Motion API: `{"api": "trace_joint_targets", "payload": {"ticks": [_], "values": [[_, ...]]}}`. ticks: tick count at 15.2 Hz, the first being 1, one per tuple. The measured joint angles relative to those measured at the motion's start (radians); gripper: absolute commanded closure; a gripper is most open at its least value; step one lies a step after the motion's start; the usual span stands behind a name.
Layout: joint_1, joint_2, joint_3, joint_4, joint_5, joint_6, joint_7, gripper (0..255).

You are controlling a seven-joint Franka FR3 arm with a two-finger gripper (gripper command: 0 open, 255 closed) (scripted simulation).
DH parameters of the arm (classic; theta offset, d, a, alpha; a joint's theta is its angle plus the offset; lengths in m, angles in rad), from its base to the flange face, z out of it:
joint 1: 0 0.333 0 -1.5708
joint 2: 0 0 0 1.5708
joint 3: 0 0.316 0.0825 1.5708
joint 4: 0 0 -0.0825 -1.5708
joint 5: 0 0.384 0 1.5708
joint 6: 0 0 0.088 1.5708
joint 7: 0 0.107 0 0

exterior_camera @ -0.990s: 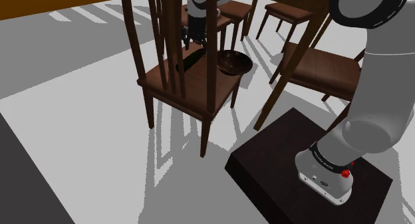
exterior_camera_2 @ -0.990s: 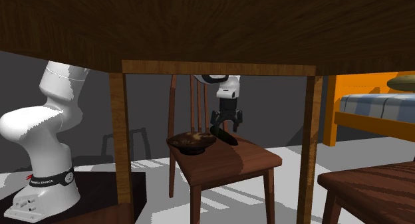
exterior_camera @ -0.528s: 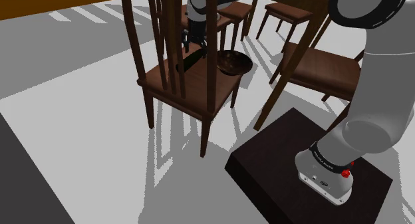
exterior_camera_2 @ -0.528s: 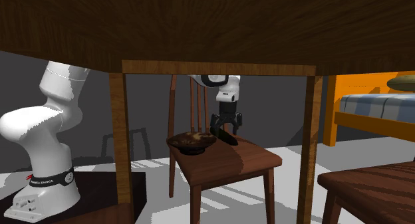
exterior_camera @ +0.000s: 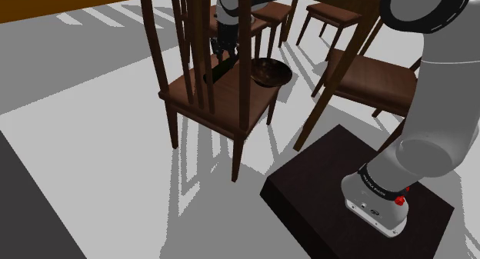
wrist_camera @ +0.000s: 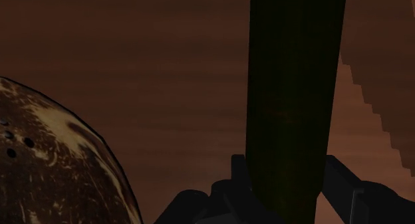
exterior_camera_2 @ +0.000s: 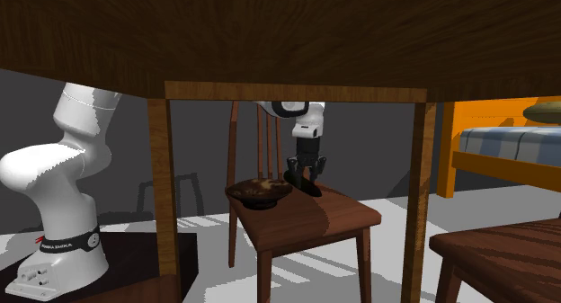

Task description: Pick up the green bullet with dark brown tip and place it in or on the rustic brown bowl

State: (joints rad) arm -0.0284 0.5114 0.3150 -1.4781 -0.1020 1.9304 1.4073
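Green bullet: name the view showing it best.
Wrist view: the green bullet runs long and close ahead of the gripper. Shoulder view gives a dark sliver behind chair slats; second exterior view, a small shape on the seat.

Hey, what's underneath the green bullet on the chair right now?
The green bullet lies along the brown wooden chair seat, which shows on either side of it. The strip of seat directly beneath is covered by the bullet itself, so nothing there can be checked.
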Motion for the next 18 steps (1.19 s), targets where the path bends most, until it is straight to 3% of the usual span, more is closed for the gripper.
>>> {"api": "trace_joint_targets", "payload": {"ticks": [6, 18], "values": [[0.0, -0.004, 0.001, 0.009, 0.001, -0.013, -0.001, 255], [0.005, -0.031, 0.007, 0.127, 0.011, -0.156, -0.002, 255]]}}
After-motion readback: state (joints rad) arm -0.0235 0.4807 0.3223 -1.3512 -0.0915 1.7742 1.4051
